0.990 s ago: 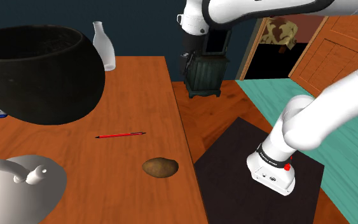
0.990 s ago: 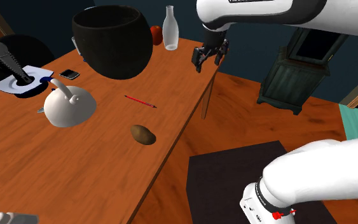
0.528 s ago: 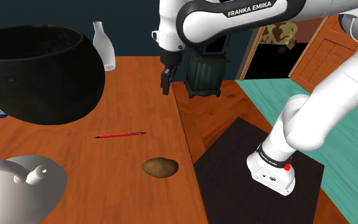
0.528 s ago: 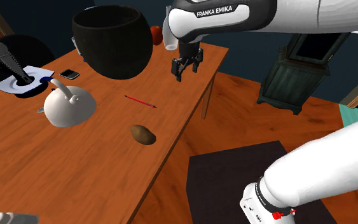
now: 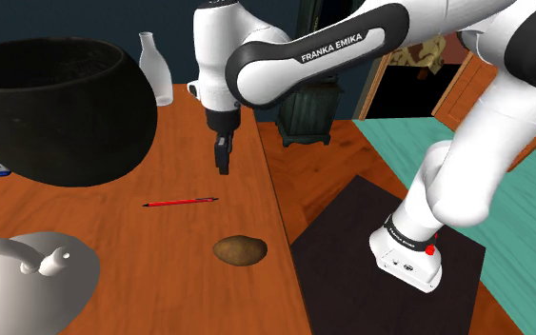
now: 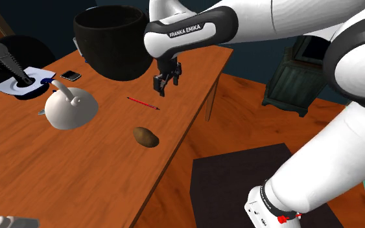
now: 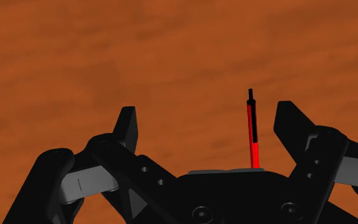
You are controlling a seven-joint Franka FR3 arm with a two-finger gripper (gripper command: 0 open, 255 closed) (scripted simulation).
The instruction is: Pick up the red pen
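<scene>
The red pen (image 5: 180,202) with a black tip lies flat on the brown wooden table (image 5: 199,124), midway between the big black bowl and the potato. My black gripper (image 5: 223,165) hangs a little above the table, just past the pen's black end toward the shoulder view's upper right. The second exterior view has the pen (image 6: 142,103) below and left of the gripper (image 6: 161,87). In the wrist view the fingers (image 7: 128,127) stand apart, open and holding nothing, and the pen (image 7: 253,135) lies close to the inside of one finger.
A large black bowl (image 5: 56,109) stands at the shoulder view's left, a pale bottle (image 5: 157,68) behind it. A white kettle (image 5: 37,271) and a brown potato (image 5: 240,249) sit near the front. The table's edge (image 5: 280,214) runs just right of the pen.
The arm has swung from the table's far right corner down and toward the shoulder view's left, bringing the gripper low over the table close to the pen. The pen has not moved.
</scene>
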